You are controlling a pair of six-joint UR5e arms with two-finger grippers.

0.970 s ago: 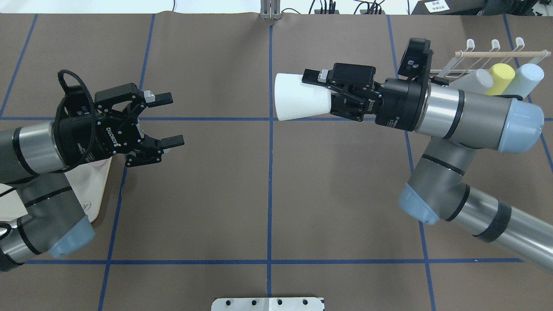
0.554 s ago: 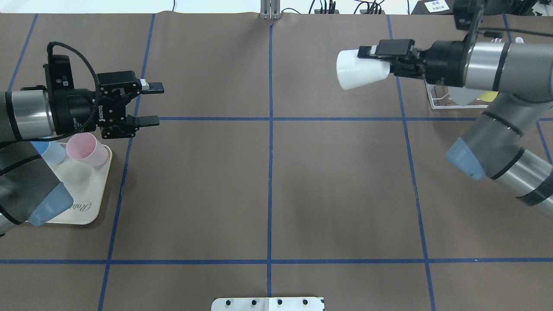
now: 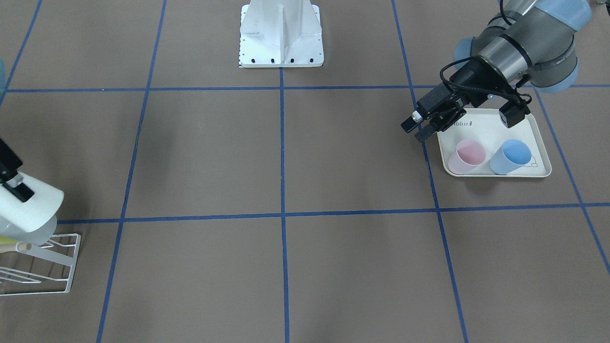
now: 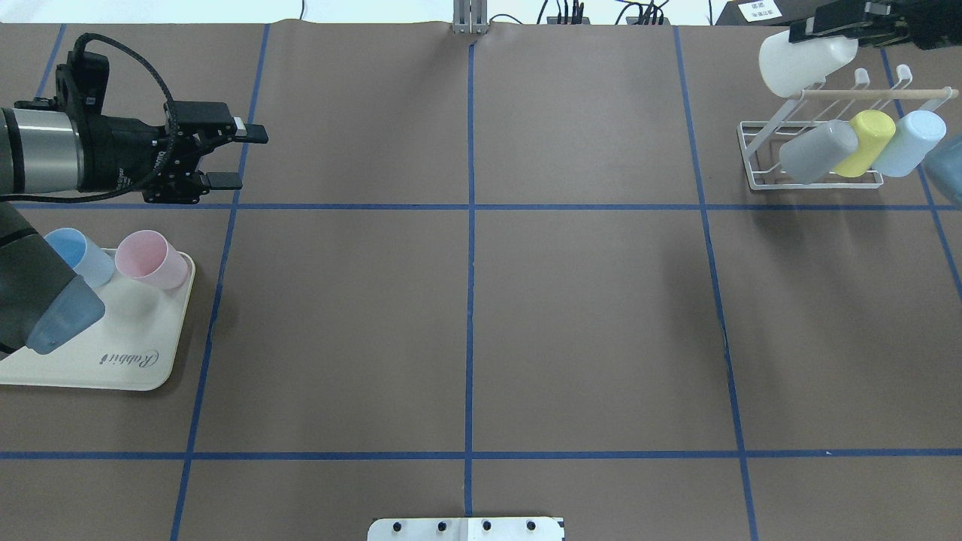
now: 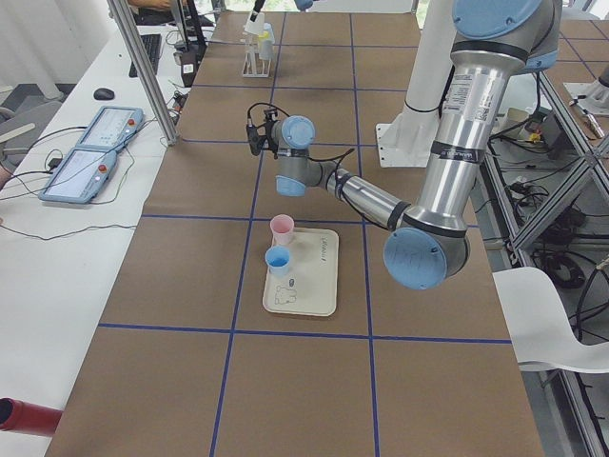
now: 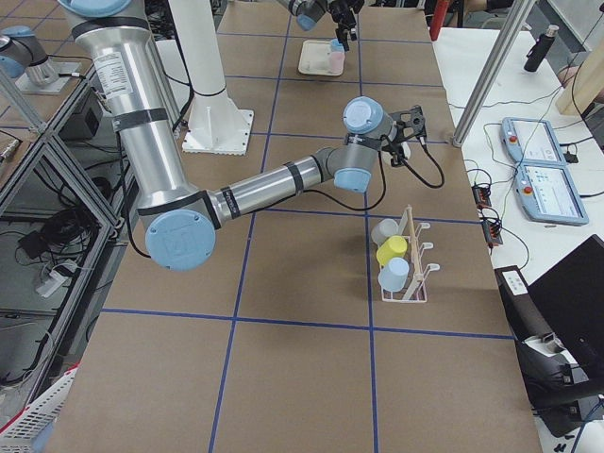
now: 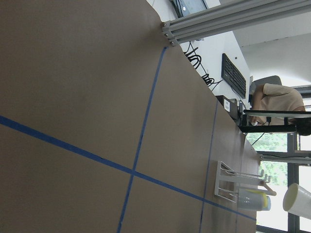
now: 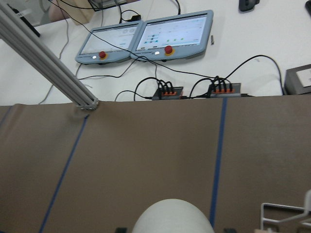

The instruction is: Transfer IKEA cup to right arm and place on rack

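Working at a brown table (image 4: 466, 300) taped into blue squares, with the rack (image 4: 754, 180) standing near the far right corner in the overhead view, its back close to the table's far edge. Facing a wide stretch of tabletop on the rack's left, running across to a cream tray (image 4: 113, 361) at the opposite end, well apart from the rack. Showing a grey cup (image 4: 815, 150), a yellow cup (image 4: 868, 139) and a pale blue cup (image 4: 909, 143) tilted side by side on the rack's prongs, below its wooden rod (image 4: 872, 94). Clamping the white cup (image 4: 804, 64) in the right gripper (image 4: 818, 37), fingers closed on the narrow base end, one finger lying along the top of the wall. Holding that cup on its side just above the rack's far left corner, over the left end of the rod, mouth pointing away from the rack; not telling whether cup and prong are touching. Hanging the left gripper (image 4: 244, 158) far to the rack's left, just beyond the tray, fingers fully parted, grasping and touching nothing. Showing a pink cup (image 4: 150, 259) and a blue cup (image 4: 75, 252) standing on the tray, mouths up, beside each other.
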